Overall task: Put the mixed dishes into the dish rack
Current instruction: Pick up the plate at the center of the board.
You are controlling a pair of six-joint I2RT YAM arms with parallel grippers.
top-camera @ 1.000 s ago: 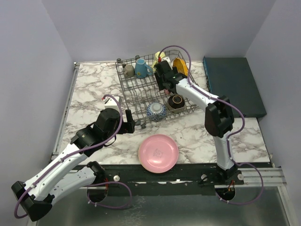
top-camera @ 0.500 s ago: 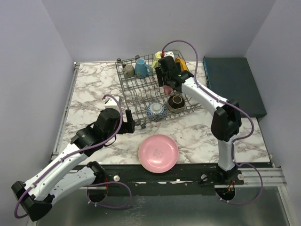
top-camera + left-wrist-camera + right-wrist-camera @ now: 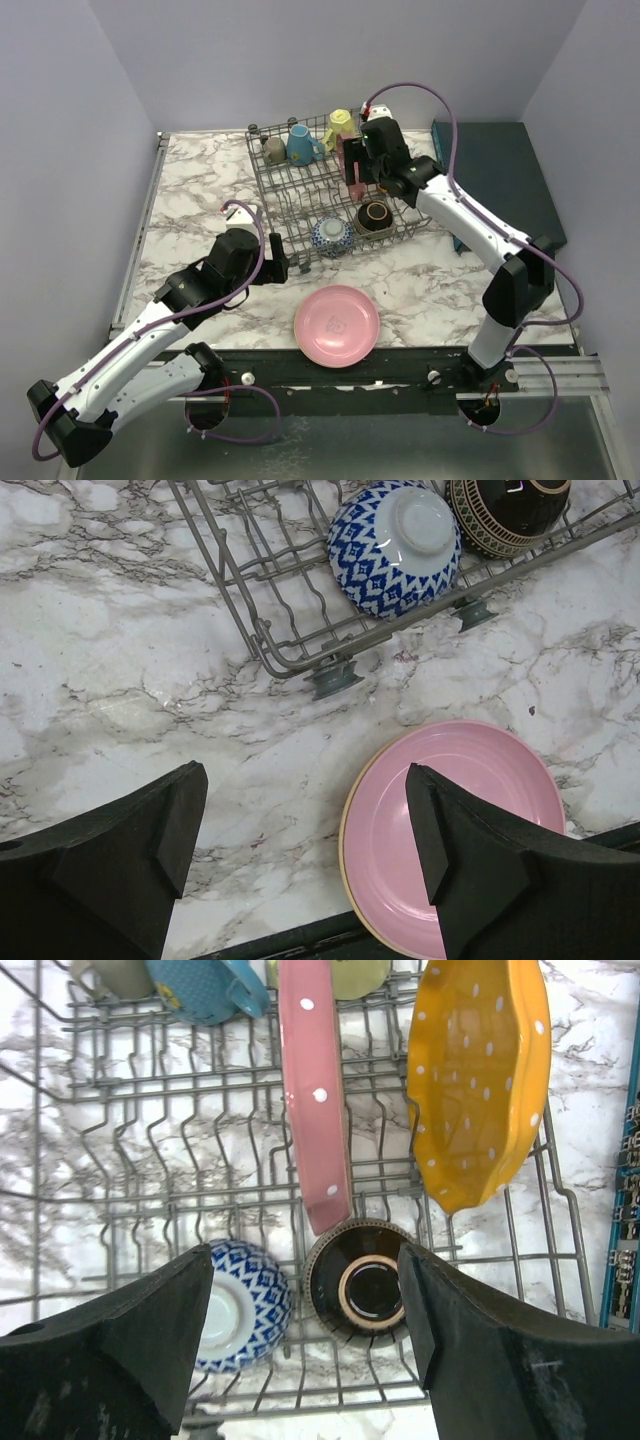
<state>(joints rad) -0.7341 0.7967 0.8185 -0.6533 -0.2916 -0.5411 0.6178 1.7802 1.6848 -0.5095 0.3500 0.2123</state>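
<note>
Largely loaded already: wire dish rack toward the table's far edge, tines propping the orange dotted plate and pink dotted plate on edge, probably to drain. Left out: flat pink plate by the near edge. Bottoms up along the rack's near rim: dark brown bowl, blue-white bowl. Right gripper spread, empty, above them. Left gripper spread over bare marble beside the flat pink plate, likely its next pick.

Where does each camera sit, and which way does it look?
Top external: high behind the arms, looking down on the table; both arms show whole.
Left wrist: on the left arm, facing down at the pink plate and dish rack corner; left gripper frames it.
Right wrist: over the rack, facing down; right gripper shows.
Shared: both wrist views catch the blue-white bowl.
</note>
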